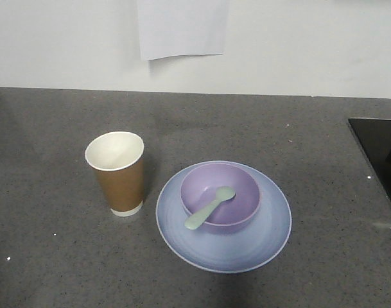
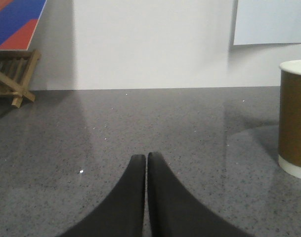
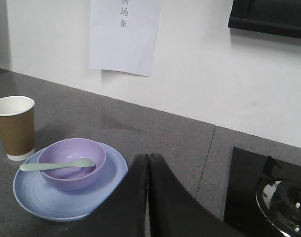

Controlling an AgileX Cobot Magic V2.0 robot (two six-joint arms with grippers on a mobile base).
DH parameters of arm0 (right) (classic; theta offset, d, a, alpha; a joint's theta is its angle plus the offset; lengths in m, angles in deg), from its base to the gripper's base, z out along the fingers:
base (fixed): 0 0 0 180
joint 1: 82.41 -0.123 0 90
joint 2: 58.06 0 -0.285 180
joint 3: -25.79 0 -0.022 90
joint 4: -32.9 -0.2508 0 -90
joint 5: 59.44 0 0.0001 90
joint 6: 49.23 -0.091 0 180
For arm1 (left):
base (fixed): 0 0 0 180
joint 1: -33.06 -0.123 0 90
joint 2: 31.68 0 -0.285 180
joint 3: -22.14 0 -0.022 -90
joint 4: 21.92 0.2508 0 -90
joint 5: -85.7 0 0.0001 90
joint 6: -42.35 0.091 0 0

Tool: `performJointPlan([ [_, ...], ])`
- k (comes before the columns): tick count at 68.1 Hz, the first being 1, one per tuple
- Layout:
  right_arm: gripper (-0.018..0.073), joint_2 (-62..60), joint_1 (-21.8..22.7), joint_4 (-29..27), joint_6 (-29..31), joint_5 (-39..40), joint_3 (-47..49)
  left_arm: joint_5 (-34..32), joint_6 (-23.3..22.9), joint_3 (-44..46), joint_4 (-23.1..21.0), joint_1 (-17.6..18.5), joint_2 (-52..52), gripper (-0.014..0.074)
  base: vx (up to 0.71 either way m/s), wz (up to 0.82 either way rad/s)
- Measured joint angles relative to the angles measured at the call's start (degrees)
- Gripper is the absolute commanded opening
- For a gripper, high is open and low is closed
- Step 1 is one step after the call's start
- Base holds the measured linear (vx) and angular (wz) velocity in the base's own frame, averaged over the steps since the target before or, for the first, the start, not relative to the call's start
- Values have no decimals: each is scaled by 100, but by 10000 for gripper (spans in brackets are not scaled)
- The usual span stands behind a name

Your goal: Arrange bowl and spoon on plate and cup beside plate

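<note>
On the grey countertop [image 1: 54,256], the bowl [image 1: 221,192] holding the spoon [image 1: 210,207] is set on the plate [image 1: 224,247], the cup [image 1: 117,172] stands just left of the plate, and the fingers of the left gripper [image 2: 147,157] and the right gripper [image 3: 148,157] are pressed together, empty.

Your front view: bowl [image 1: 222,194] seated on plate [image 1: 224,240], spoon [image 1: 210,208] resting in bowl, cup [image 1: 117,172] upright just beside plate, no end effector visible.

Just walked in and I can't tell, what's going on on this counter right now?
Nothing is being handled at the moment. The bowl sits on the plate, with the spoon resting in the bowl, handle over its rim. The cup stands upright beside the plate, apart from it. The left gripper and right gripper are both shut and empty, off the things. The setting looks arranged.
</note>
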Motion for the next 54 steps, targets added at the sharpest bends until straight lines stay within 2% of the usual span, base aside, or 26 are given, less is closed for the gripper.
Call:
performJointPlan([
  [31, -5, 7, 0, 0, 0, -5, 0, 147, -69, 0, -10, -48, -15, -7, 0, 0],
  [37, -5, 7, 0, 0, 0, -5, 0, 179, -208, 0, 163, 33, -15, -7, 0, 0],
  [43, -5, 7, 0, 0, 0, -5, 0, 207, -544, 0, 518, 133, -21, -7, 0, 0],
  [54, -5, 7, 0, 0, 0, -5, 0, 213, -723, 0, 681, 133, -27, -7, 0, 0],
])
